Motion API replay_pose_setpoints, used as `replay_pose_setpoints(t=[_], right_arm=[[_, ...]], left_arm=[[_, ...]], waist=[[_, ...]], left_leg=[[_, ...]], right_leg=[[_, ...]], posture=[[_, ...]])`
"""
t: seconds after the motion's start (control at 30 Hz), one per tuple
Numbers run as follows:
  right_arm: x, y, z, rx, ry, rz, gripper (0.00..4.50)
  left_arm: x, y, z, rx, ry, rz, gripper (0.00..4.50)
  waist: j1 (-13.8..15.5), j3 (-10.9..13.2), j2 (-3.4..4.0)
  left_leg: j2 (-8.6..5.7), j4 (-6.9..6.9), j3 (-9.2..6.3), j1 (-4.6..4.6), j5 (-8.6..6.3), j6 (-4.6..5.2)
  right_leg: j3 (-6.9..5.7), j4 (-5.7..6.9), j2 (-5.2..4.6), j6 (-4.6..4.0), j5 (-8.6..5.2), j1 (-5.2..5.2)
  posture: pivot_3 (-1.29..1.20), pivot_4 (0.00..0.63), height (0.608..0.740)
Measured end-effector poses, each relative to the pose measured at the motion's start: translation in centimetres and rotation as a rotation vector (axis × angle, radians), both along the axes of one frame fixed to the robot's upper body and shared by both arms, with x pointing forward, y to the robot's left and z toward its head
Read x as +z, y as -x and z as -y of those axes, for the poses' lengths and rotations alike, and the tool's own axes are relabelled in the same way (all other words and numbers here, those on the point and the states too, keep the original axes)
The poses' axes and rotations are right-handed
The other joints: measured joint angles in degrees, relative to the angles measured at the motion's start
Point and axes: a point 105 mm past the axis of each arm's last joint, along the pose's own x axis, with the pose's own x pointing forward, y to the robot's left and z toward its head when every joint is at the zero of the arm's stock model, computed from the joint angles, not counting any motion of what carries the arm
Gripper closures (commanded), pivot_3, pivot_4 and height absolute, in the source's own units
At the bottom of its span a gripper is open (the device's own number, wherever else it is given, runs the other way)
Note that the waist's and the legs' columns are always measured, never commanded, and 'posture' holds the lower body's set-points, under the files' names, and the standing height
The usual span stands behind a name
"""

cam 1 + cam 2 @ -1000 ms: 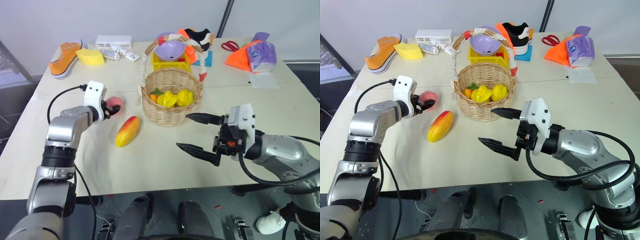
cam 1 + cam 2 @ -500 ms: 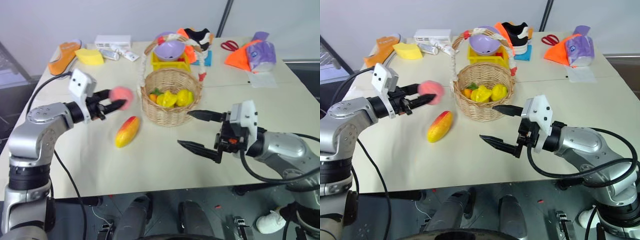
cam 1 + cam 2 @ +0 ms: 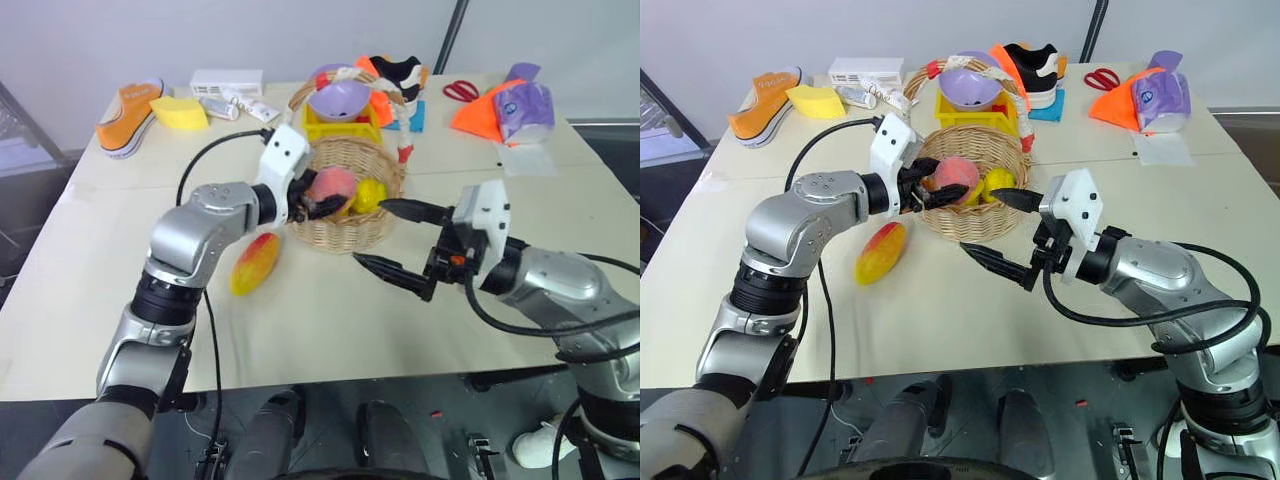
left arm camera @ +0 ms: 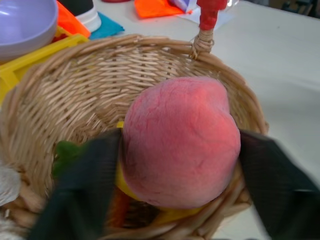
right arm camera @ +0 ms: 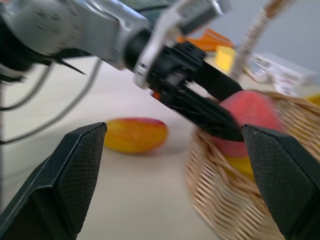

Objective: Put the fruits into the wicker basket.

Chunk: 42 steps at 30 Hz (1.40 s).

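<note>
The wicker basket stands mid-table with yellow and orange items inside. My left gripper reaches over its left rim. The pink-red peach sits between its blurred fingers, just above the basket's contents. The jaws grip the fruit from either side. The yellow mango with a red end lies on the table left of the basket. My right gripper hovers at the basket's front right, open and empty.
Behind the basket stands a yellow bin holding a purple bowl. An orange shoe, a yellow sponge and a white box lie at the back left. Scissors and an orange cloth are at the back right.
My left arm swung right and upward, carrying the peach from left of the basket to over it, and its fingers still grip the fruit. The right gripper barely moved.
</note>
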Motion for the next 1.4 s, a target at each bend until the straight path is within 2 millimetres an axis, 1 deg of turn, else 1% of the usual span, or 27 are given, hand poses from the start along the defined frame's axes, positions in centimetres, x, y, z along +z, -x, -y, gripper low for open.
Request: replay_pose_setpoints(t=[0.07, 0.13, 0.2, 0.23, 0.27, 0.33, 0.37, 0.4, 0.43, 0.47, 0.5, 0.6, 0.7, 0.83, 0.9, 0.93, 1.0, 1.03, 1.07, 1.17, 1.27, 1.33, 1.4], right_arm=[[-0.1, -0.2, 0.1, -0.024, -0.004, 0.003, 0.0], [-0.2, -0.4, 0.2, -0.042, -0.004, 0.003, 0.0], [-0.3, -0.5, 0.3, -0.053, -0.004, 0.002, 0.0], [-0.3, -0.5, 0.3, -0.053, -0.009, 0.002, 0.0], [-0.4, -0.6, 0.3, -0.057, -0.008, 0.002, 0.0], [-0.6, -0.7, 0.5, -0.064, -0.003, 0.002, 0.0], [-0.8, -0.8, 0.6, -0.066, 0.0, 0.0, 0.0], [-0.9, -0.9, 0.7, -0.067, 0.002, -0.005, 0.0], [-1.1, -0.9, 0.7, -0.064, 0.004, -0.009, 0.0], [-1.2, -0.9, 0.5, -0.054, 0.005, -0.011, 0.0], [-1.2, -0.9, 0.3, -0.041, 0.003, -0.011, 0.0], [-0.9, -0.8, -0.4, -0.005, -0.008, 0.002, 0.0], [-1.0, -0.8, -0.5, 0.004, -0.015, 0.0, 0.0], [-1.0, -0.8, -0.5, 0.003, -0.017, -0.002, 0.0], [-1.0, -0.8, -0.5, 0.002, -0.017, -0.002, 0.0], [-1.1, -0.8, -0.5, 0.001, -0.017, -0.003, 0.0], [-1.1, -0.7, -0.5, -0.002, -0.018, -0.005, 0.0], [-1.1, -0.7, -0.5, -0.003, -0.018, -0.004, 0.0], [-1.1, -0.6, -0.6, -0.003, -0.018, -0.001, 0.0], [-1.0, -0.5, -0.6, -0.003, -0.018, 0.004, 0.0], [-1.0, -0.6, -0.6, -0.007, -0.019, 0.003, 0.0], [-1.0, -0.6, -0.5, -0.008, -0.02, 0.004, 0.0], [-1.0, -0.6, -0.5, -0.009, -0.019, 0.004, 0.0]], left_arm=[[0.6, 0.3, -0.5, -0.017, 0.024, 0.019, 0.07], [1.5, 0.9, -1.9, -0.038, 0.064, 0.045, 0.07], [2.8, 1.6, -3.6, -0.049, 0.095, 0.09, 0.07], [3.1, 2.2, -4.5, -0.057, 0.09, 0.104, 0.07], [3.1, 2.9, -5.9, -0.059, 0.073, 0.106, 0.07], [1.7, 3.9, -9.3, -0.016, -0.001, 0.056, 0.07], [0.3, 4.4, -11.1, 0.021, -0.056, -0.002, 0.07], [-1.1, 4.8, -12.2, 0.047, -0.1, -0.057, 0.07], [-2.3, 5.3, -12.8, 0.058, -0.14, -0.096, 0.07], [-3.4, 5.7, -13.0, 0.062, -0.174, -0.131, 0.07], [-4.1, 6.0, -12.7, 0.054, -0.192, -0.154, 0.07], [-5.2, 6.3, -11.7, 0.052, -0.224, -0.19, 0.07], [-6.4, 5.8, -11.0, 0.089, -0.229, -0.232, 0.07], [-7.9, 4.9, -10.8, 0.145, -0.268, -0.271, 0.07], [-8.4, 4.6, -10.8, 0.168, -0.265, -0.284, 0.59], [-8.6, 4.4, -10.8, 0.175, -0.259, -0.29, 0.93], [-8.6, 4.4, -10.8, 0.174, -0.254, -0.293, 1.95], [-8.6, 4.5, -10.7, 0.17, -0.251, -0.292, 2.17], [-8.4, 4.5, -10.8, 0.165, -0.245, -0.291, 2.26], [-7.4, 4.5, -11.4, 0.158, -0.223, -0.269, 2.26], [-5.2, 4.4, -12.1, 0.153, -0.157, -0.204, 2.26], [-2.4, 4.5, -11.1, 0.084, -0.024, -0.132, 2.26], [0.4, 4.9, -9.5, 0.005, 0.08, -0.053, 2.26]], waist=[[-0.16, 0.0, 0.0], [-0.43, 0.0, 0.0], [-0.41, 0.0, 0.01], [-0.52, 0.0, 0.01], [-0.69, -0.01, 0.03], [-1.29, -0.01, 0.04], [-1.45, 0.0, 0.05], [-1.35, 0.01, 0.06], [-1.26, 0.01, 0.07], [-0.95, 0.02, 0.07], [-0.33, 0.02, 0.07], [0.33, 0.02, 0.05], [0.22, 0.01, 0.03], [-0.09, 0.01, 0.04], [-0.06, 0.01, 0.04], [-0.04, 0.01, 0.04], [-0.02, 0.02, 0.04], [0.02, 0.02, 0.04], [0.04, 0.02, 0.04], [-0.01, 0.02, 0.04], [0.02, 0.02, 0.05], [0.21, 0.02, 0.03], [0.43, 0.02, 0.02]], left_leg=[[0.0, 0.01, 0.0, 0.01, 0.01, 0.0], [0.01, 0.02, 0.0, 0.02, 0.01, -0.01], [0.02, 0.02, -0.01, 0.05, 0.01, -0.01], [0.03, 0.02, -0.01, 0.06, 0.01, -0.01], [0.02, 0.0, 0.01, 0.08, 0.01, -0.02], [0.03, -0.07, 0.0, 0.16, 0.01, -0.02], [0.03, -0.1, 0.02, 0.22, 0.0, -0.02], [0.03, -0.09, 0.01, 0.24, 0.0, -0.02], [0.03, -0.08, 0.0, 0.25, -0.01, -0.03], [0.03, -0.07, -0.02, 0.26, -0.06, -0.12], [0.02, -0.02, -0.02, 0.26, -0.08, -0.15], [-0.02, 0.0, -0.02, 0.26, -0.1, -0.14], [-0.02, 0.0, -0.02, 0.25, -0.1, -0.14], [0.02, -0.09, -0.01, 0.23, -0.09, -0.14], [0.04, -0.1, -0.01, 0.23, -0.08, -0.14], [0.04, -0.11, -0.01, 0.22, -0.09, -0.14], [0.04, -0.1, -0.01, 0.22, -0.09, -0.14], [0.03, -0.09, -0.01, 0.22, -0.09, -0.15], [0.03, -0.08, -0.01, 0.22, -0.09, -0.15], [0.03, -0.07, -0.01, 0.23, -0.09, -0.15], [0.03, -0.07, -0.01, 0.23, -0.09, -0.15], [0.03, -0.05, -0.04, 0.2, -0.09, -0.15], [0.01, 0.02, -0.07, 0.2, -0.09, -0.15]], right_leg=[[0.0, 0.01, 0.02, -0.01, 0.0, 0.0], [0.01, 0.04, 0.03, -0.02, 0.0, 0.0], [0.01, 0.04, 0.03, -0.02, 0.0, 0.02], [0.02, 0.04, 0.04, -0.03, 0.0, 0.03], [0.04, 0.04, 0.03, -0.03, -0.01, 0.04], [0.05, 0.03, 0.04, -0.05, -0.02, 0.06], [0.09, 0.04, 0.04, -0.09, -0.04, 0.08], [0.07, 0.04, 0.02, -0.21, -0.1, 0.09], [0.07, 0.02, 0.02, -0.26, -0.13, 0.05], [0.03, -0.01, -0.03, -0.28, -0.13, 0.02], [0.03, -0.07, -0.03, -0.29, -0.13, 0.04], [0.03, -0.17, -0.09, -0.3, -0.13, 0.11], [0.03, -0.14, -0.07, -0.29, -0.12, 0.07], [0.08, 0.0, -0.01, -0.18, -0.07, 0.04], [0.07, 0.02, 0.01, -0.11, -0.03, 0.03], [0.07, 0.01, 0.01, -0.1, -0.03, 0.01], [0.07, -0.01, 0.01, -0.12, -0.04, -0.08], [0.07, -0.02, -0.01, -0.15, -0.06, -0.08], [0.07, -0.02, 0.0, -0.23, -0.1, -0.08], [0.07, -0.01, 0.0, -0.27, -0.11, -0.07], [0.07, -0.01, -0.01, -0.28, -0.12, -0.09], [0.02, -0.04, -0.02, -0.27, -0.12, -0.07], [-0.03, -0.09, -0.03, -0.27, -0.12, 0.01]], posture=[[0.0, 0.15, 0.74], [0.0, 0.15, 0.74], [0.0, 0.15, 0.74], [0.0, 0.15, 0.74], [0.0, 0.15, 0.74], [0.0, 0.15, 0.74], [0.0, 0.15, 0.74], [0.0, 0.15, 0.74], [0.0, 0.15, 0.74], [0.0, 0.15, 0.74], [0.0, 0.15, 0.74], [0.0, 0.15, 0.74], [0.0, 0.15, 0.74], [0.0, 0.15, 0.74], [0.0, 0.15, 0.74], [0.0, 0.15, 0.74], [0.0, 0.15, 0.74], [0.0, 0.15, 0.74], [0.0, 0.15, 0.74], [0.0, 0.15, 0.74], [0.0, 0.15, 0.74], [0.0, 0.15, 0.74], [0.0, 0.15, 0.74]])
